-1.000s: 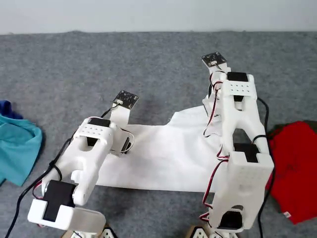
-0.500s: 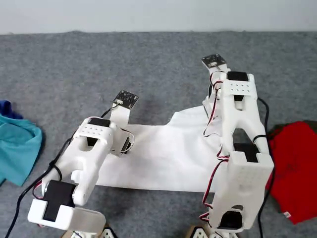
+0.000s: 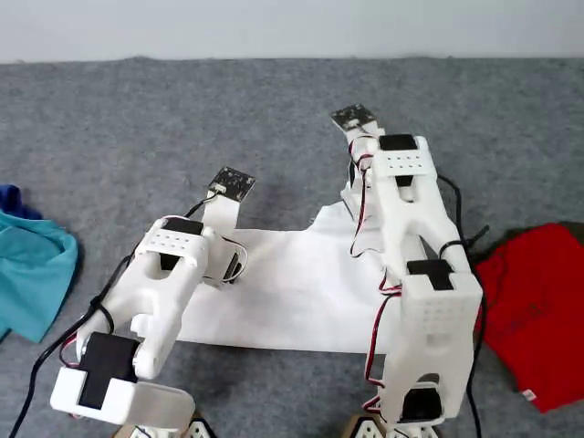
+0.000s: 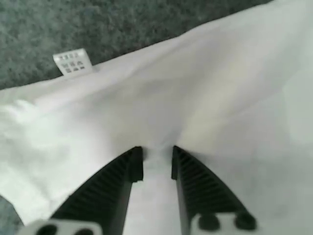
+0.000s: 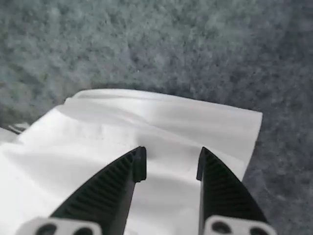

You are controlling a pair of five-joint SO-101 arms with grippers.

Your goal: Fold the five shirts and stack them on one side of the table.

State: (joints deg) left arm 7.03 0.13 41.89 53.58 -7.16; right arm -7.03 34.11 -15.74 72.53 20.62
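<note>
A white shirt (image 3: pixel 292 292) lies spread flat on the grey carpeted table (image 3: pixel 137 119), between the two arms. My left arm (image 3: pixel 169 274) rests over the shirt's left part. Its gripper (image 4: pixel 155 164) is part open, resting on the white shirt (image 4: pixel 195 88); a sewn label (image 4: pixel 72 62) lies at the shirt's edge. My right arm (image 3: pixel 411 210) stretches over the shirt's far right part. Its gripper (image 5: pixel 171 164) stands open just above a folded edge of the shirt (image 5: pixel 161 127).
A teal shirt (image 3: pixel 32 274) lies crumpled at the left edge with a dark blue one (image 3: pixel 11 199) behind it. A red shirt (image 3: pixel 538 310) lies at the right edge. Bare grey carpet stretches across the far half of the table.
My right arm has swung to the left over the shirt's far right part, and the cloth there has stayed where it was. The left arm has kept still.
</note>
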